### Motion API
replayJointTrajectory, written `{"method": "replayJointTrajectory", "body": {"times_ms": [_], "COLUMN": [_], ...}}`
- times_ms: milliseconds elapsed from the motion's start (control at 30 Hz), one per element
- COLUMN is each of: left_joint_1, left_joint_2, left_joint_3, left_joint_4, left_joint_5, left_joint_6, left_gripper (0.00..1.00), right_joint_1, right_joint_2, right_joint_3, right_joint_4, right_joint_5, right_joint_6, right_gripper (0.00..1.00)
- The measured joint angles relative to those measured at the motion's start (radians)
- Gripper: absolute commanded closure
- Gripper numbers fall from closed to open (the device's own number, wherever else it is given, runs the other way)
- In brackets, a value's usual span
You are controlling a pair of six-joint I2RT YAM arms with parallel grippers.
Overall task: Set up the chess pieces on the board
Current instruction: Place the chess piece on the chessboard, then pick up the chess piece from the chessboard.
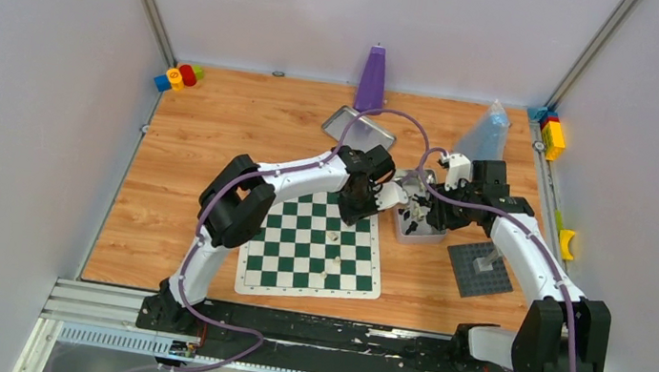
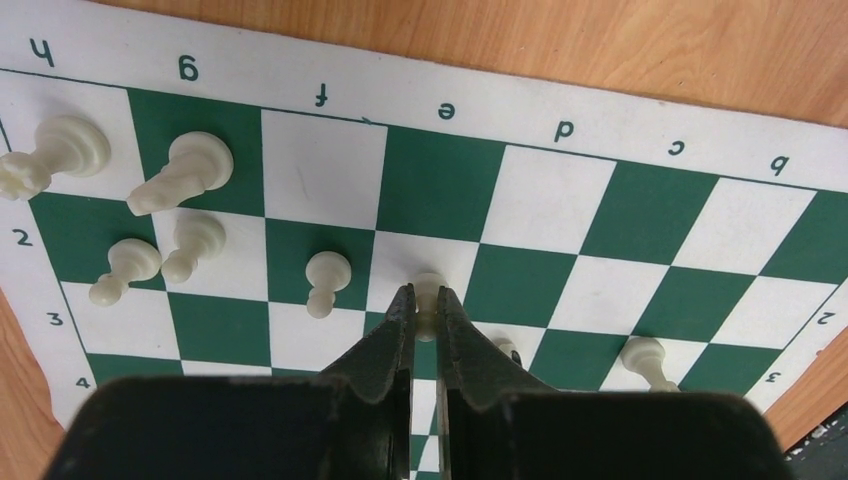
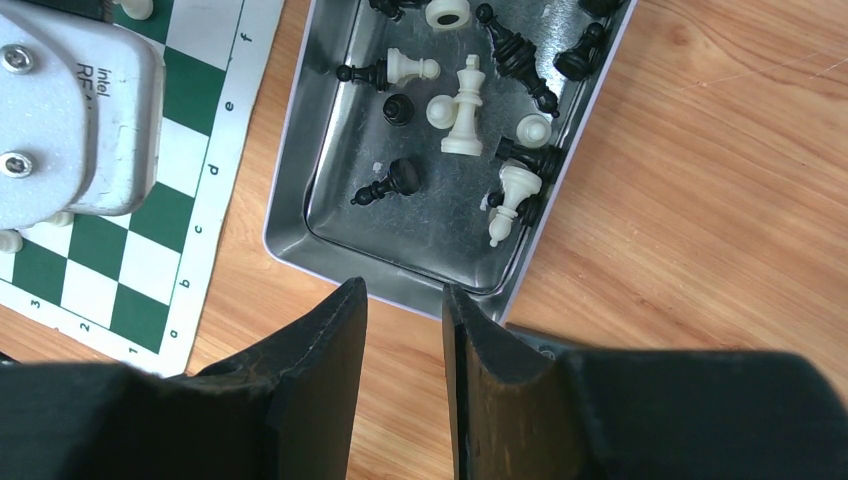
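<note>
My left gripper [image 2: 424, 302] pinches a white pawn [image 2: 429, 284] in the board [image 2: 322, 178] column lettered "e", while my right gripper [image 3: 403, 292] is spread and empty near an "intel"-marked camera [image 3: 80, 120].

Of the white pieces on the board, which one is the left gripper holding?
The pawn in file e, pinched between the jaws of the left gripper. The other white pieces on the board are untouched.

Board [image 2: 440, 180] checked dark green and white; pieces [image 3: 465, 105] cream and black; tray [image 3: 430, 220] silver; table [image 3: 700, 200] orange woodgrain.
</note>
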Motion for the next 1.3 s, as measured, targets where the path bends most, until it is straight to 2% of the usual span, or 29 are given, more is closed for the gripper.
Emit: {"method": "replayJointTrajectory", "body": {"times_ms": [100, 333, 400, 667, 900, 1300], "left_joint_1": [0.0, 0.0, 0.0, 0.0, 0.0, -0.04], "left_joint_2": [0.0, 0.008, 0.008, -0.107, -0.276, -0.285], "left_joint_3": [0.002, 0.01, 0.01, -0.075, -0.186, -0.285], "left_joint_4": [0.003, 0.013, 0.016, 0.028, 0.011, 0.008], "left_joint_5": [0.0, -0.001, -0.002, -0.013, 0.08, 0.194], "left_joint_6": [-0.002, -0.012, -0.013, -0.003, 0.029, 0.035], "left_gripper": [0.79, 0.47, 0.43, 0.41, 0.37, 0.42], "right_joint_1": [0.0, 0.0, 0.0, -0.002, -0.002, -0.006], "right_joint_2": [0.0, 0.0, 0.0, 0.0, 0.0, 0.003], "right_joint_3": [0.0, 0.0, 0.0, 0.0, 0.0, 0.0], "right_joint_4": [0.0, 0.0, 0.0, 0.0, 0.0, 0.0], "right_joint_5": [0.0, 0.0, 0.0, 0.0, 0.0, 0.001], "right_joint_6": [0.0, 0.0, 0.0, 0.0, 0.0, 0.0], "right_gripper": [0.65, 0.65, 0.65, 0.65, 0.65, 0.66]}}
